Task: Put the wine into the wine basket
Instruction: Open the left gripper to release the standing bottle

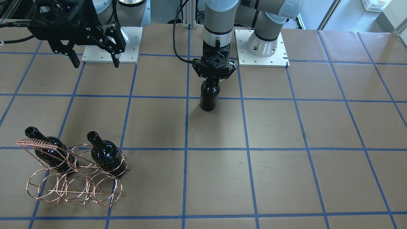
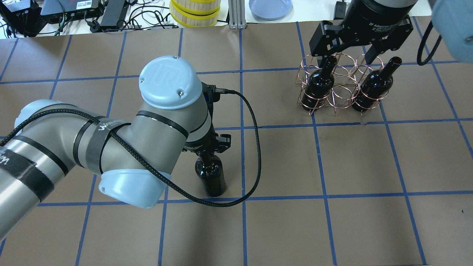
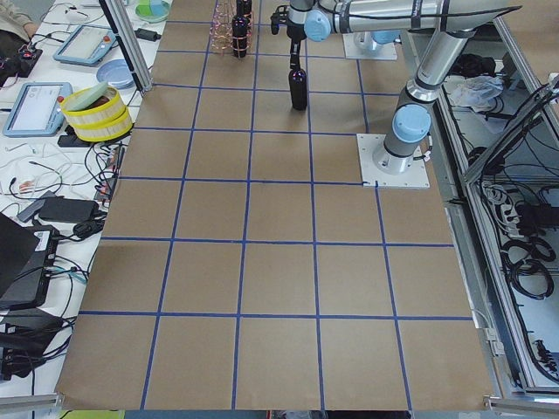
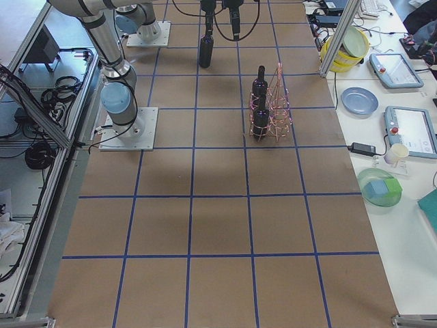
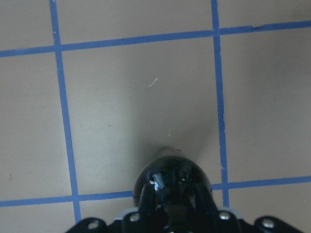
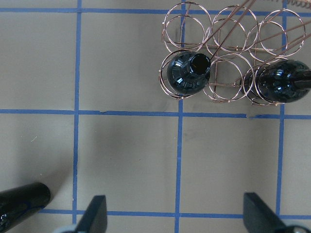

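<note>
The wine bottle (image 1: 209,97), glossy near-black, stands upright near the table's middle; it also shows in the overhead view (image 2: 211,177). My left gripper (image 1: 213,78) is shut on its neck from above. Only its shoulder (image 5: 172,179) shows in the left wrist view. The copper wire wine basket (image 1: 74,187) stands on the robot's right side and holds two like bottles (image 1: 106,156) (image 1: 51,149) in the row nearer the robot. My right gripper (image 1: 96,63) is open and empty, high above the table. The right wrist view shows the basket (image 6: 228,48) ahead of its fingers (image 6: 97,213).
The left arm's black cable (image 2: 255,147) loops over the table beside the held bottle. White base plates (image 1: 111,44) (image 1: 261,47) sit at the robot's edge. Yellow-rimmed round boxes (image 2: 195,13) and a blue plate (image 2: 270,7) lie beyond the far edge.
</note>
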Available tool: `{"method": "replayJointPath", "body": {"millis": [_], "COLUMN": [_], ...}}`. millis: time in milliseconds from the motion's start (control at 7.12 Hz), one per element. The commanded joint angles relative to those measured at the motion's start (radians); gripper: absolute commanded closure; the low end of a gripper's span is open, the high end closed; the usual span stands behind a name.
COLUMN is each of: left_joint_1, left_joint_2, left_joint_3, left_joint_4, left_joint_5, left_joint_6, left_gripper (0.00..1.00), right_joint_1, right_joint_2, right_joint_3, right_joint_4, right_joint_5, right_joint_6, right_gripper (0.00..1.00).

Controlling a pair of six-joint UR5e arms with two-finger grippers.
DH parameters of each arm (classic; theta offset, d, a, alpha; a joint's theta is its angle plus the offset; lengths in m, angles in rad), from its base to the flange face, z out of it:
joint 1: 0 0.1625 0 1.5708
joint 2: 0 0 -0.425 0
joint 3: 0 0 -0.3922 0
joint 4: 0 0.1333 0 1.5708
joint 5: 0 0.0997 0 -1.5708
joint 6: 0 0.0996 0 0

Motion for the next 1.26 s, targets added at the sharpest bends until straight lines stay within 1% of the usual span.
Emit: {"method": "replayJointPath", "body": {"millis": [0, 141, 281, 422, 562, 984, 1124], "left_joint_1": [0.0, 0.0, 0.002, 0.002, 0.002, 0.002, 0.008], "left_joint_2": [-0.002, -0.002, -0.002, -0.002, -0.002, -0.002, -0.002], "left_joint_3": [0.0, 0.001, 0.001, 0.001, 0.001, 0.001, 0.008], "left_joint_4": [-0.002, -0.002, -0.003, -0.005, -0.005, -0.005, -0.005], "left_joint_5": [0.002, 0.001, 0.001, 0.001, 0.001, 0.001, -0.001], "left_joint_6": [-0.011, -0.013, -0.02, -0.052, -0.056, -0.057, -0.057], "left_gripper": [0.76, 0.74, 0.63, 0.54, 0.52, 0.51, 0.48], "right_joint_1": [0.0, 0.0, 0.0, 0.0, 0.0, 0.0, 0.0], "right_joint_2": [0.0, 0.0, 0.0, 0.0, 0.0, -0.003, -0.008], "right_joint_3": [0.005, 0.005, 0.005, 0.005, 0.005, 0.006, 0.006], "right_joint_4": [0.0, 0.0, 0.0, 0.0, 0.0, 0.0, 0.001], "right_joint_5": [0.002, 0.002, 0.002, 0.002, 0.002, -0.002, 0.0], "right_joint_6": [0.0, 0.0, 0.0, 0.0, 0.0, 0.0, 0.0], "right_gripper": [0.0, 0.0, 0.0, 0.0, 0.0, 0.0, 0.0]}}
